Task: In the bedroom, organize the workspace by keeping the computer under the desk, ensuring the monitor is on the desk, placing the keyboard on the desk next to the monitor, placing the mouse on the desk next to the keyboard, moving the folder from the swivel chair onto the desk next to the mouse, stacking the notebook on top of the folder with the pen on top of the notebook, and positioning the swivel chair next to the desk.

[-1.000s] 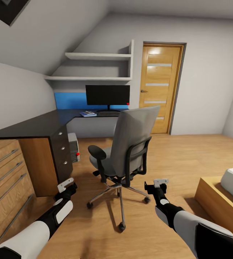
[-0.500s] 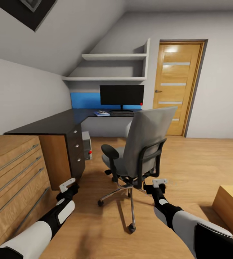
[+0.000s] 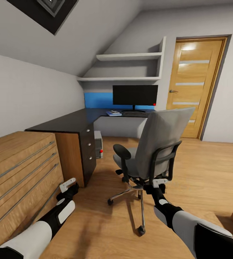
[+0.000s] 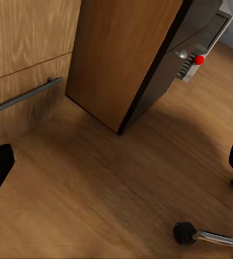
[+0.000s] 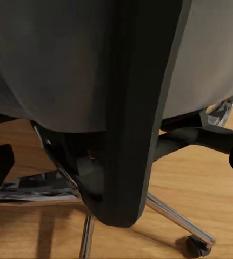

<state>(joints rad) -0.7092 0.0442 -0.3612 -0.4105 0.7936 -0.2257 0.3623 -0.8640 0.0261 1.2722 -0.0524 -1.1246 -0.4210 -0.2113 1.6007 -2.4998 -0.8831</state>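
Note:
The swivel chair, grey with black armrests, stands on the floor with its back toward me, a short way out from the desk. On the desk's far part stand the monitor and the keyboard. Left of them lies the blue folder, with something small and dark on it. Mouse and pen are too small to make out. The computer sits under the desk, its red dot showing. My left gripper is open by the drawer unit. My right gripper is open, just behind the chair's backrest.
A light wooden drawer chest runs along my left, close to the left arm. A wooden door is at the back right, with wall shelves above the desk. A chair caster is near the left gripper. Open floor lies to the right.
The whole view has shifted, so the camera has turned left on the spot. Both arms hold the same pose; the bed has almost left the view.

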